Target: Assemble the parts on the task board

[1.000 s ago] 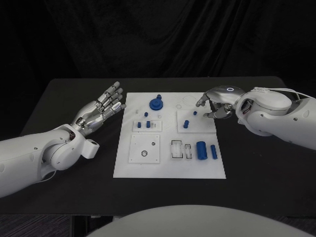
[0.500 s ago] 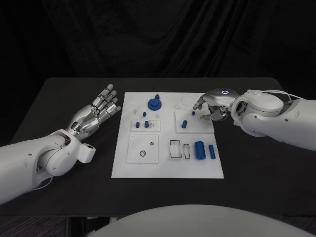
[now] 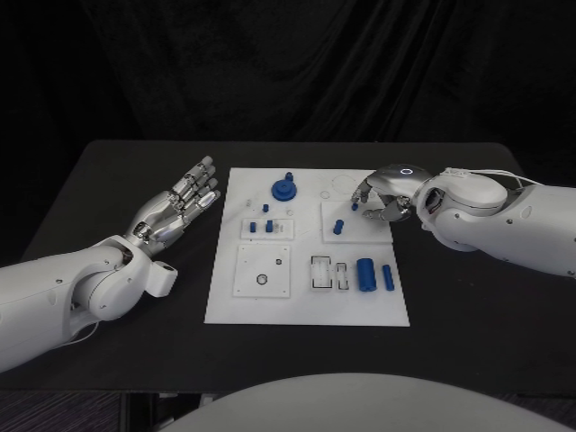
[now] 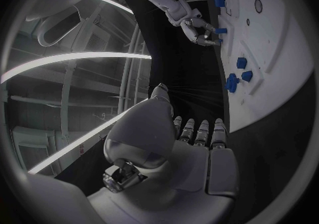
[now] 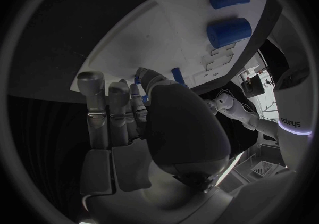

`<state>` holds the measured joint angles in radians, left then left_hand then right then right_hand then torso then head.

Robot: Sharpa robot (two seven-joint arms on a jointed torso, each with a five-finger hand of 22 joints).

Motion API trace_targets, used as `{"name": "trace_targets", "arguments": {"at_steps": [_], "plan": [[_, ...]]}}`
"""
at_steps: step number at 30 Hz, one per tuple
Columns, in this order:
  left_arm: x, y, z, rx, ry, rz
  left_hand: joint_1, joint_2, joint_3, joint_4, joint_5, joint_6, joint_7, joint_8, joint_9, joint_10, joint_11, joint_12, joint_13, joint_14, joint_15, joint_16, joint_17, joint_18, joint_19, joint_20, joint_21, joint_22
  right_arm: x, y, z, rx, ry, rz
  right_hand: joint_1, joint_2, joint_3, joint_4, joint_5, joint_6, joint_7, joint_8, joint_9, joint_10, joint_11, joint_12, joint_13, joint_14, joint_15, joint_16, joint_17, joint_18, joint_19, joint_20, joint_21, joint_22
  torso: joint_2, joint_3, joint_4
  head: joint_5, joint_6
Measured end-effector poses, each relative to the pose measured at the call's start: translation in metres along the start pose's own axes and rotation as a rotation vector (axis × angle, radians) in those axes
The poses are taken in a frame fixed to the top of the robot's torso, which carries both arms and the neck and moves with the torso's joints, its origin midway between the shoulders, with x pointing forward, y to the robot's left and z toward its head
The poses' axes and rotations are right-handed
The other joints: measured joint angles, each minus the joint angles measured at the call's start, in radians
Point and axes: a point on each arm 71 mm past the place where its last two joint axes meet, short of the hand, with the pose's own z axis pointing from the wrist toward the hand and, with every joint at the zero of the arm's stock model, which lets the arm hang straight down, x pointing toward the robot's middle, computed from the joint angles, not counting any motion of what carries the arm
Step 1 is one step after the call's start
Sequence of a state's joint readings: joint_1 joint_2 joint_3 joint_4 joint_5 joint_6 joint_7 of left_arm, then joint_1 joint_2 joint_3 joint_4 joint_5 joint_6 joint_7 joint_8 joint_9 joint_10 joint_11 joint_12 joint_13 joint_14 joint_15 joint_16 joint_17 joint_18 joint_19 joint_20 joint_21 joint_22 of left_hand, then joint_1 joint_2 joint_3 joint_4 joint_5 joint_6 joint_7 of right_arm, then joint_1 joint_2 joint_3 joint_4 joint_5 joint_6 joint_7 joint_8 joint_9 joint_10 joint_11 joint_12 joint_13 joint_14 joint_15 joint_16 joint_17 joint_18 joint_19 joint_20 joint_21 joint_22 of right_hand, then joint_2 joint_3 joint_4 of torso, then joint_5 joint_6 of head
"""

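**Right hand over the far right of the board, left hand idle beside it**

I see the white task board (image 3: 306, 306) lying in the middle of the black table (image 3: 470, 297). My left hand (image 3: 181, 200) hovers above the table just beside the board's left edge, palm sideways, fingers straight and spread, holding nothing. My right hand (image 3: 382, 196) sits over the board's far right corner with its fingers curled downward above a small raised white block (image 3: 343, 222) that carries a short blue peg (image 3: 338, 225). Those fingers grip nothing. A blue knob-shaped part (image 3: 284, 188) stands near the far edge. 2 small blue pegs (image 3: 265, 226) stand in a block left of centre. A thick blue cylinder (image 3: 366, 273) and a thin blue rod (image 3: 388, 276) lie side by side near the right edge.
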<state>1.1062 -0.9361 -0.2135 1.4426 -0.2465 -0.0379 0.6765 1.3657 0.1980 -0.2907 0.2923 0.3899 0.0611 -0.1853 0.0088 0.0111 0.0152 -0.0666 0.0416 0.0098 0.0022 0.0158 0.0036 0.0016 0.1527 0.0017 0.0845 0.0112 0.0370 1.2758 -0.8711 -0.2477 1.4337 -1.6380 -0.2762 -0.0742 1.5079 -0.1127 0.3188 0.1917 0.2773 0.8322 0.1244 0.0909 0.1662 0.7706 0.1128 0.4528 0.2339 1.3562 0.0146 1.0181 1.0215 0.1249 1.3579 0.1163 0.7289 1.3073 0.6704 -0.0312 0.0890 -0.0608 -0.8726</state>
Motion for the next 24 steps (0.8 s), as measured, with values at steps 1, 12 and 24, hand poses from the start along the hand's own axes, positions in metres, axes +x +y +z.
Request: {"name": "trace_targets", "arguments": {"at_steps": [1, 12, 24], "plan": [[0.0, 0.0, 0.0, 0.0, 0.001, 0.001, 0.0, 0.0, 0.0, 0.0, 0.0, 0.0, 0.0, 0.0, 0.0, 0.001, 0.005, 0.0, 0.0, 0.0, 0.0, 0.0, 0.0, -0.008, 0.002, -0.006, 0.0, -0.002, 0.001, 0.0, 0.001, 0.0, -0.001, 0.0, 0.0, 0.0, 0.0, 0.0, 0.0, 0.0, 0.0, 0.0, 0.001, 0.0, 0.0, 0.0, -0.001, 0.0, 0.0, 0.0, 0.0, 0.0, 0.0, 0.0, 0.0, 0.0, 0.0, -0.0004, 0.0, 0.0, 0.0], [0.002, 0.004, -0.001, -0.005, 0.006, 0.011, 0.004, -0.004, 0.0, 0.0, 0.004, 0.018, 0.04, 0.0, 0.002, 0.004, 0.037, 0.0, 0.001, -0.004, -0.004, 0.0, 0.0, -0.022, -0.001, -0.024, -0.004, -0.01, 0.003, 0.005, 0.007, -0.014, -0.025, 0.003, -0.009, 0.004, 0.004, 0.004, -0.015, 0.044, 0.007, 0.022, 0.017, 0.055, -0.006, 0.01, -0.011, 0.009, 0.006, 0.02, 0.007, 0.0, 0.015, 0.0, 0.035, 0.0, 0.0, -0.0026, 0.0044, -0.008, 0.0], [0.002, 0.006, -0.003, -0.01, 0.009, 0.012, -0.093, 0.035, -0.028, 0.003, -0.197, 0.021, 0.043, 0.0, 0.003, 0.008, 0.054, 0.0, 0.001, -0.004, -0.003, 0.0, -0.001, -0.038, 0.001, -0.033, -0.004, -0.012, 0.002, 0.012, 0.013, -0.032, -0.041, 0.002, -0.013, 0.008, 0.011, -0.003, -0.015, 0.089, 0.011, 0.05, 0.048, 0.114, -0.022, 0.035, -0.011, 0.02, -0.006, 0.036, 0.011, 0.0, 0.027, -0.006, 0.061, 0.0, 0.002, -0.0026, 0.0051, 0.003, 0.0]]}}
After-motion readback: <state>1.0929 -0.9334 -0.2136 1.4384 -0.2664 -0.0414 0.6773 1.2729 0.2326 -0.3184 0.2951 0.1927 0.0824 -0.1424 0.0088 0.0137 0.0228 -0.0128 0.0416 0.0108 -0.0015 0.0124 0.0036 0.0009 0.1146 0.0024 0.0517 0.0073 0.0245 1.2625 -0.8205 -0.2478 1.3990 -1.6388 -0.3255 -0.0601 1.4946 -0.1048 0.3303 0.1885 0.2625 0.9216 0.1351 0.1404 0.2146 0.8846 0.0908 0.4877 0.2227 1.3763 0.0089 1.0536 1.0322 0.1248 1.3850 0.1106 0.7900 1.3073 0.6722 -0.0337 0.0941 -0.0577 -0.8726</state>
